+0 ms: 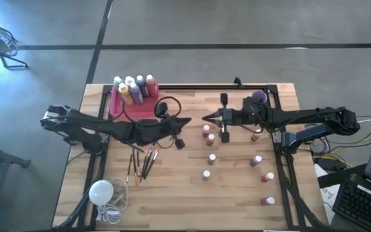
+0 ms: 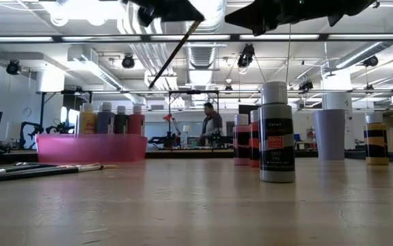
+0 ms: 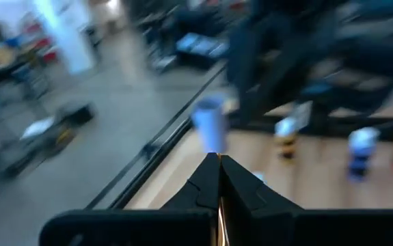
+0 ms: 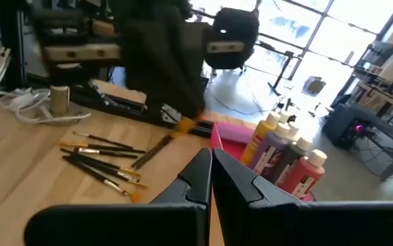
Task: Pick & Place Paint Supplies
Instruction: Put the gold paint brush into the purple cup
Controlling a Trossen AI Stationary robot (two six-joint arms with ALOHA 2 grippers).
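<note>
- Seen from above, a wooden table [image 1: 172, 193] with a black frame [image 1: 282, 167] along its edges holds scattered paint supplies.
- The left gripper [image 1: 186, 122] hangs above the table's middle, its fingers pressed together on a thin paintbrush [image 2: 175, 53]. From table height, the brush slants down from the claw, clear of the surface, so it looks lifted for carrying.
- The right gripper [image 1: 206, 117] faces the left one closely, tips nearly meeting. Its fingers are together and hold nothing, likely waiting.
- A pink tray [image 1: 117, 106] sits at the far left corner, with tall paint bottles [image 1: 133, 87] standing in it. It is probably the collecting place.
- More brushes [image 1: 143, 164] lie loose on the wood, near the left arm.
- Small white-capped bottles [image 1: 210, 158] stand upright and mostly well apart across the right half. A purple cup [image 1: 258, 96] stands at the far right.
- A white bulb [image 1: 100, 191] with its cord lies near the front left corner.
- Open wood lies between the brushes and the small bottles. The tightest spot is where the two claws meet, just above two bottles.
</note>
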